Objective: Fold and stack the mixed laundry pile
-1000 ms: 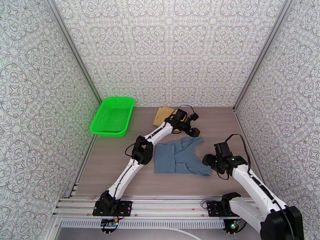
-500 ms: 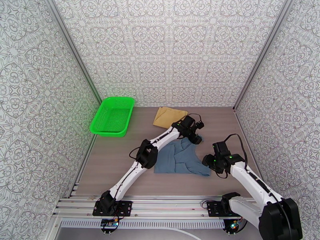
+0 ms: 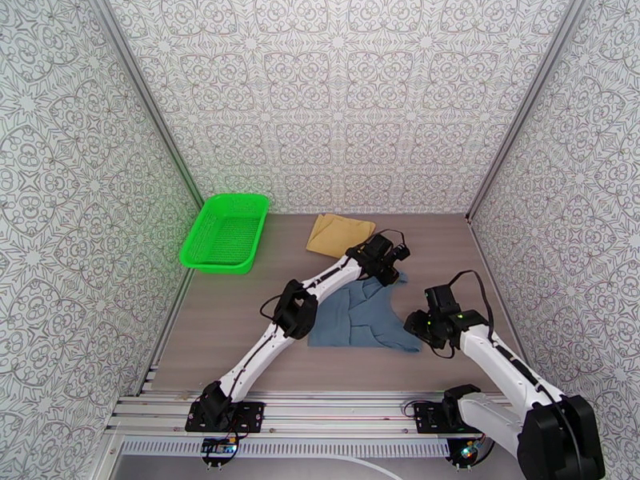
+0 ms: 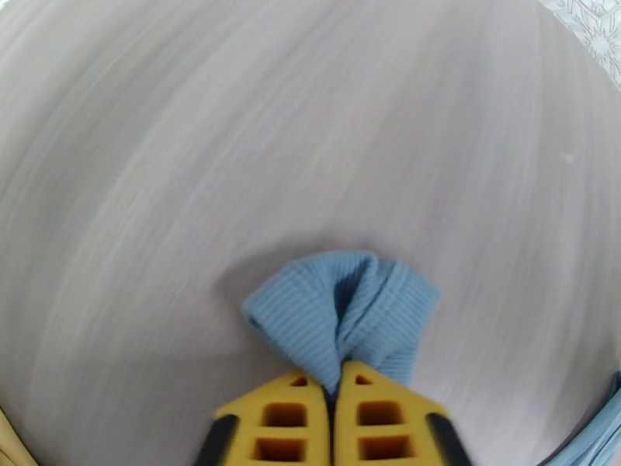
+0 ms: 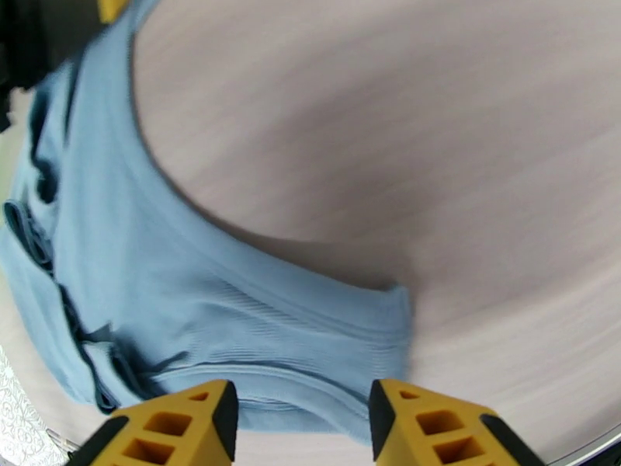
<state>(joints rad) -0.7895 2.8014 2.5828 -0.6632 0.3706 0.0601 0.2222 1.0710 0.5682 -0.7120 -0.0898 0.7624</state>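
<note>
The table (image 3: 232, 314) takes up the lower middle of the overhead frame. On it, just right of centre, lies the blue-grey tank top (image 3: 364, 322), rumpled, not yet folded. Its long axis runs roughly level from left to right of that frame, with the straight hem at the left end and the straps at the right. The green basket (image 3: 226, 270) sits at the upper left of the table, well apart from the tank top. The yellow cloth (image 3: 340, 234) lies flat by the back wall, between the basket and my outstretched left arm, near the tank top but not touching it.

My left claw (image 4: 335, 374) is pressed together on 1 strap (image 4: 341, 304), which bunches up out of the closed tips in the lower middle of my left wrist view. This is the upper right end of the tank top in the overhead frame.

My right claw (image 5: 303, 394) is spread and grips nothing. The near right corner (image 5: 388, 320) of the tank top lies just ahead of and between my 2 fingers, and the rest of the cloth runs off to the upper left of that view. So the right claw is the nearer one for this corner, and I judge it needs only to come down and close to match the left.
</note>
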